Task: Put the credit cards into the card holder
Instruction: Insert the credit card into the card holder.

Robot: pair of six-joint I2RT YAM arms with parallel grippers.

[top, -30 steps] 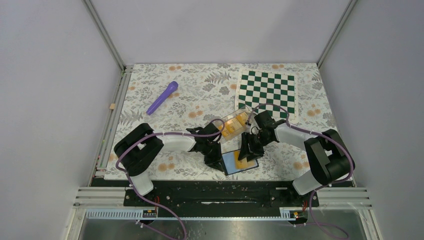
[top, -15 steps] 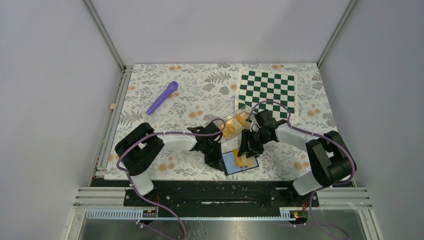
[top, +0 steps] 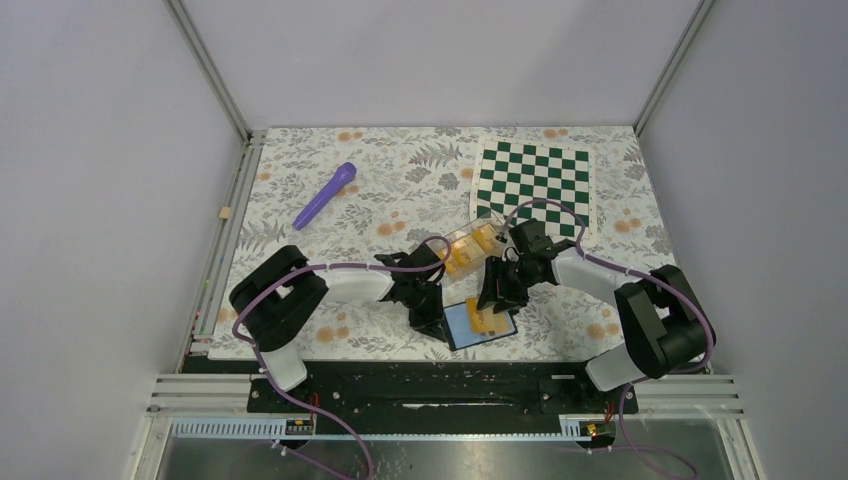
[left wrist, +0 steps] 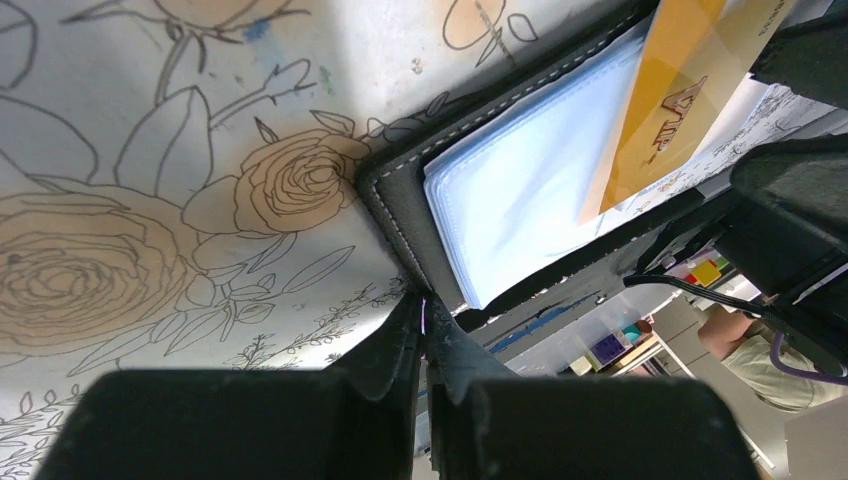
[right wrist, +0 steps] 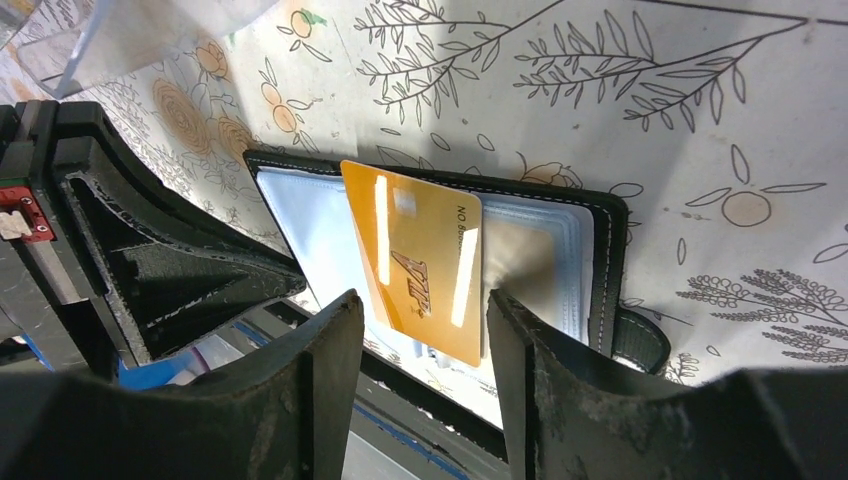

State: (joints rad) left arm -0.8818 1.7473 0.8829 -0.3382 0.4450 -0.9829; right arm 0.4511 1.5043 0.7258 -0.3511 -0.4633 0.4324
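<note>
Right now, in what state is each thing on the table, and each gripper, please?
card holder: open flat, pale lining up.
credit card: tilted, lower end on the lining, not held.
right gripper: part open at the credit card.
left gripper: shut, tips at the card holder's edge.
clear box: orange cards inside.
purple pen-like object: lying apart from both arms.
chequered mat: spread flat.
</note>
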